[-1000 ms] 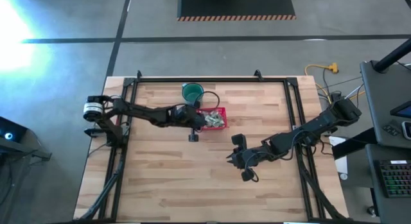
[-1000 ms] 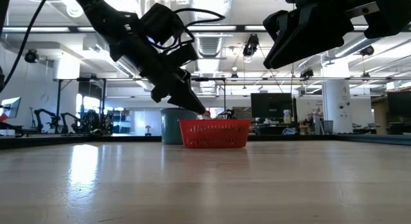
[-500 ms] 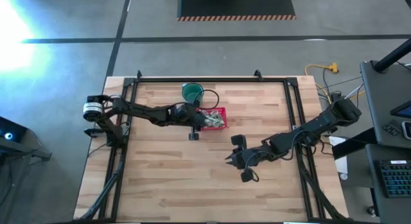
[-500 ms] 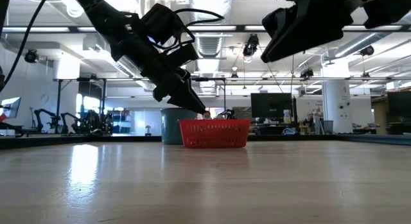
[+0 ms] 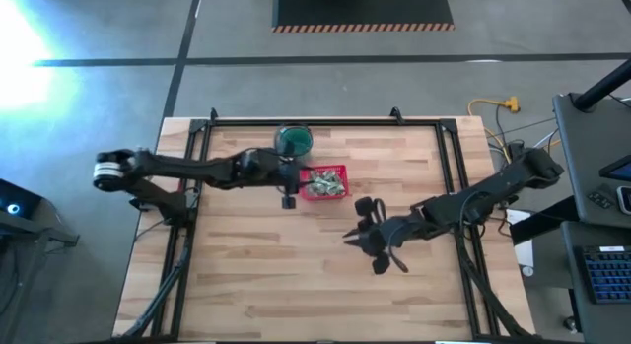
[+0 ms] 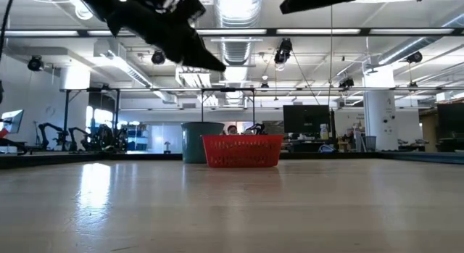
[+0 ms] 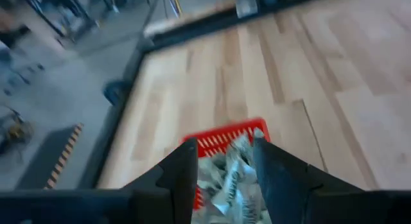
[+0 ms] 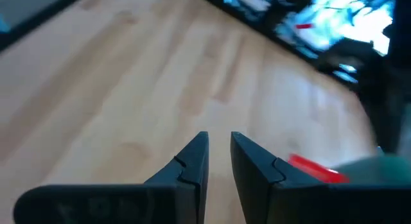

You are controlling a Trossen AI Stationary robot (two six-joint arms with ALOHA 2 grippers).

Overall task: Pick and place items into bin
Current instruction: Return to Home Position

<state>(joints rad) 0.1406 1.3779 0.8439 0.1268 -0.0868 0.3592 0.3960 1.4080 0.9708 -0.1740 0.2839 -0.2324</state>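
Note:
The red bin (image 5: 342, 171) stands on the table at the middle back, with several pale green-and-white items (image 5: 320, 183) heaped inside. My left gripper (image 5: 289, 191) hangs just left of the bin, high above the table (image 6: 199, 54). In its wrist view it (image 7: 225, 147) is open and empty, with the bin's rim (image 7: 218, 139) and the items (image 7: 232, 180) showing below the gap. My right gripper (image 5: 361, 232) hovers right of and nearer than the bin. Its fingers (image 8: 219, 144) stand slightly apart with nothing between them.
A round dark green cup (image 5: 294, 139) stands just behind the bin toward the left, also in the low view (image 6: 193, 141). A black frame (image 5: 325, 120) runs along the table's far and side edges. Bare wood lies across the near half of the table (image 5: 296, 285).
My left gripper has risen well above the bin. My right gripper has also risen, almost out of the top of the low view. The bin and its items have stayed in place.

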